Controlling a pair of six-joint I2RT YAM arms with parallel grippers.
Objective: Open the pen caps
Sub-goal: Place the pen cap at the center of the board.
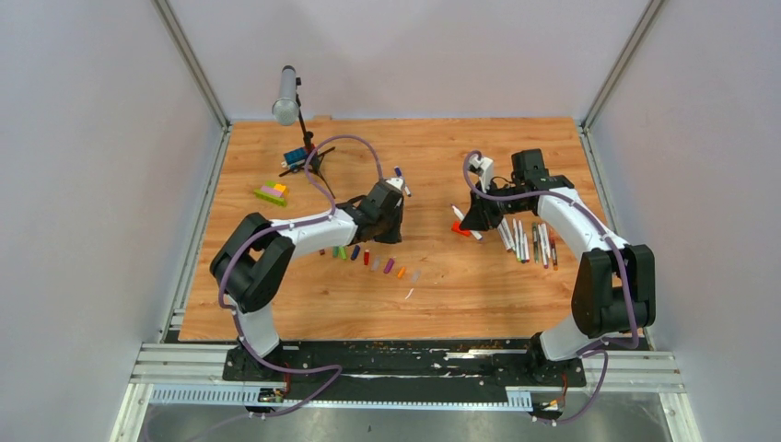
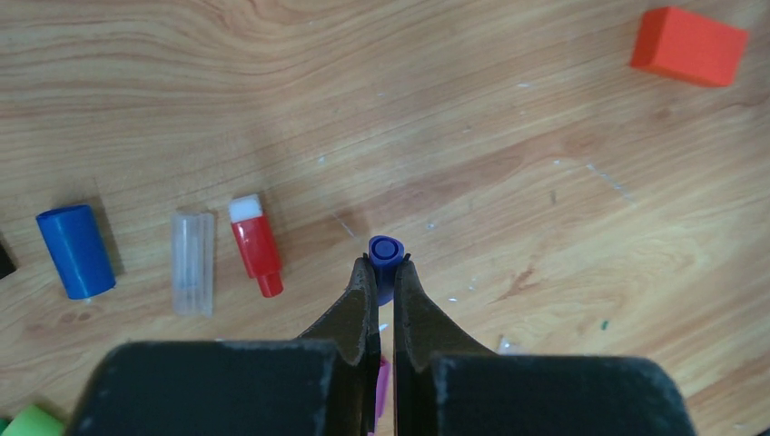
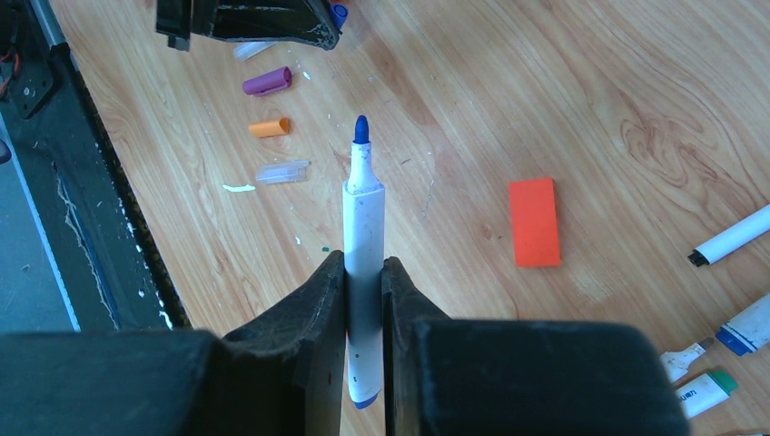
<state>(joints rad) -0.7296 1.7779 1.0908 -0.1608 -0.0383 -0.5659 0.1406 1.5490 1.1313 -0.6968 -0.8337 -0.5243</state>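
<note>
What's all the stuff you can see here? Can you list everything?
pen caps: several, mixed colours, row left of centre
held blue cap: one, in left gripper
blue pen: one, white barrel, uncapped, in right gripper
pens: several, white, heap on right side
block: one, orange-red, left of heap
toy bricks: small stack, green-purple-orange, far left
microphone: one, grey, black tripod, far left
left gripper: one, black, shut on cap
right gripper: one, black, shut on pen

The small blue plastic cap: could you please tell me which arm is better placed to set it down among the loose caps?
Left, probably: the left gripper is shut on the small blue plastic cap, close to the loose caps. The right gripper is occupied, gripping the white-barrelled blue pen.
</note>
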